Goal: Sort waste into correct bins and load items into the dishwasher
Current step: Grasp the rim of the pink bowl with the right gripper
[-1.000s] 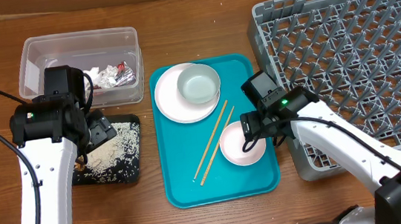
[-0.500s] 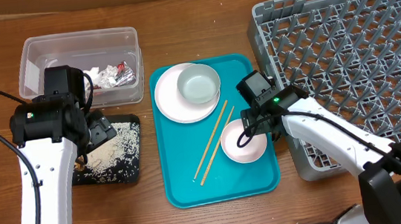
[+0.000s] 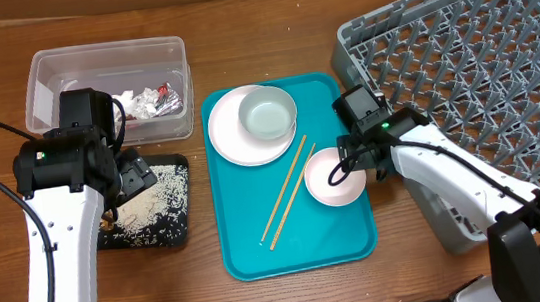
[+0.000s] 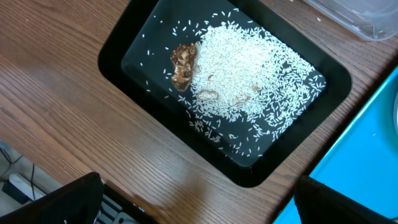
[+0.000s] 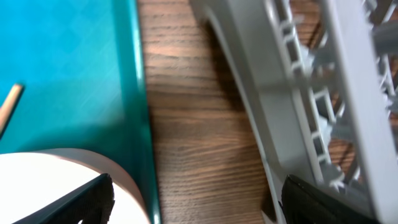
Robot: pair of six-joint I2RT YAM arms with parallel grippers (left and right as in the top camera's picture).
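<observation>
My right gripper (image 5: 199, 199) is open at the teal tray's right edge. One finger is over the pink bowl (image 3: 331, 180), the other by the grey dish rack (image 3: 462, 60); bare wood lies between. The white plate (image 3: 234, 140) holds the small grey-white bowl (image 3: 266, 113), and the two chopsticks (image 3: 289, 189) lie beside them. My left gripper (image 4: 199, 199) hangs open over wood next to the black tray (image 4: 143, 37), which holds rice (image 4: 249, 81) and a brown scrap (image 4: 182, 65). The napkin and foil wrappers (image 3: 149, 101) sit in the clear tub (image 3: 60, 62).
The teal tray (image 3: 300, 243) lies in the middle of the wooden table, with the tub and black tray to its left. The rack stands skewed at the right, its near-left corner close to my right arm. A cable runs along the left arm.
My right arm has moved right, and the pink bowl has slid right towards the tray's edge. The rack has swung round, its near-left corner shifting right. The left arm has not moved.
</observation>
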